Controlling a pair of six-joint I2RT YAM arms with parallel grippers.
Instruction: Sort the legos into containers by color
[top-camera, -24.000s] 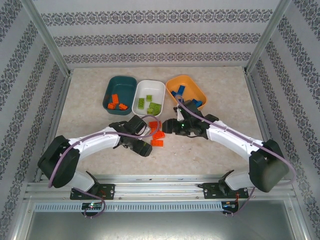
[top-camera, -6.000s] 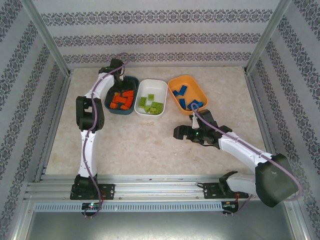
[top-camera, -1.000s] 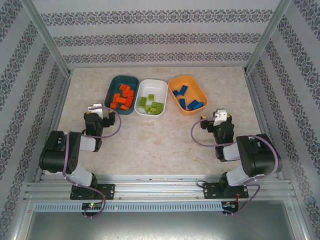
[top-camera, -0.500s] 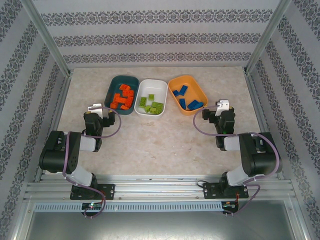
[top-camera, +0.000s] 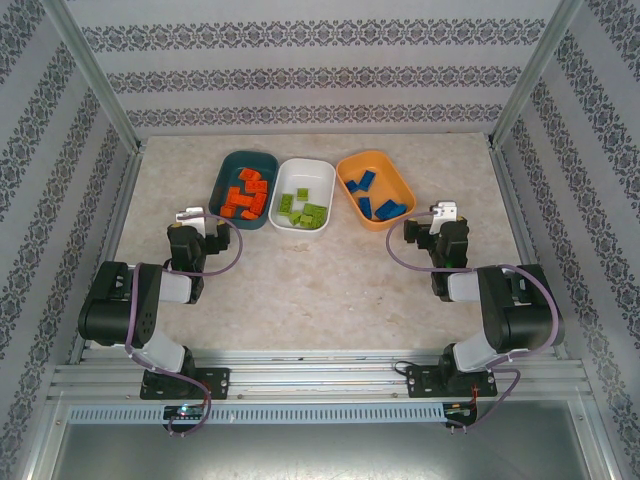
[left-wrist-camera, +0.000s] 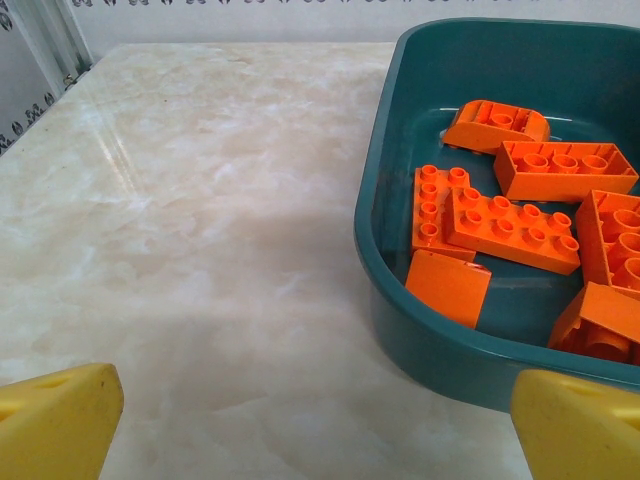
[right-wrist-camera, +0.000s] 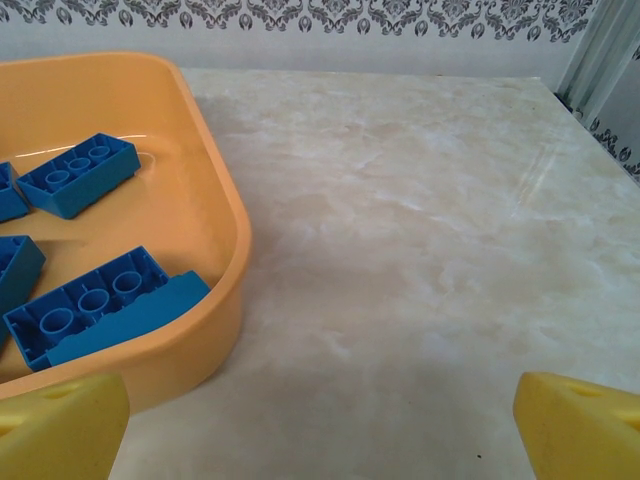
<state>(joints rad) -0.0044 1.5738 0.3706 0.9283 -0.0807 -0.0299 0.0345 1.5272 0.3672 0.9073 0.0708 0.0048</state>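
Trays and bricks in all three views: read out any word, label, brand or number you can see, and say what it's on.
No readable text anywhere.
The dark teal tray, white tray and orange tray: no label.
Studs of the orange bricks and blue bricks: any mark too small to read.
The wallpaper bands: ornament, not writing.

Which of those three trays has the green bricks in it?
The white tray in the middle. The dark teal tray to its left holds orange bricks, the orange tray to its right blue bricks.
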